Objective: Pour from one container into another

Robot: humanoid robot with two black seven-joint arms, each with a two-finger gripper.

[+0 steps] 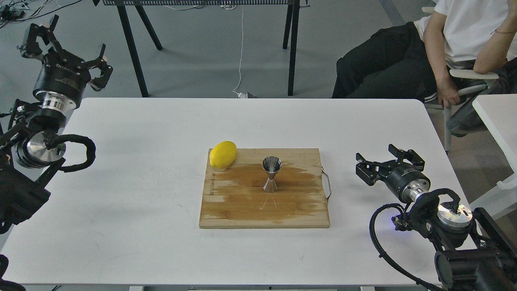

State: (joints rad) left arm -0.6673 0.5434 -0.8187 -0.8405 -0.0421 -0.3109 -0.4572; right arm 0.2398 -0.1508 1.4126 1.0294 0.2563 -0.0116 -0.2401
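Note:
The steel hourglass jigger [272, 173] stands upright in the middle of a wooden cutting board [242, 212]. On the white table to the board's right, my right gripper [384, 161] is open, its fingers spread wide and low over the tabletop. I cannot make out the clear glass cup; no glass shows between or beside those fingers. My left gripper [66, 45] is open and empty, raised high past the table's far left corner.
A yellow lemon [223, 154] lies on the board's far left corner. A dark wet patch covers the board around the jigger. A seated person [452, 44] is at the back right, and a second white table [497, 117] stands at the right edge.

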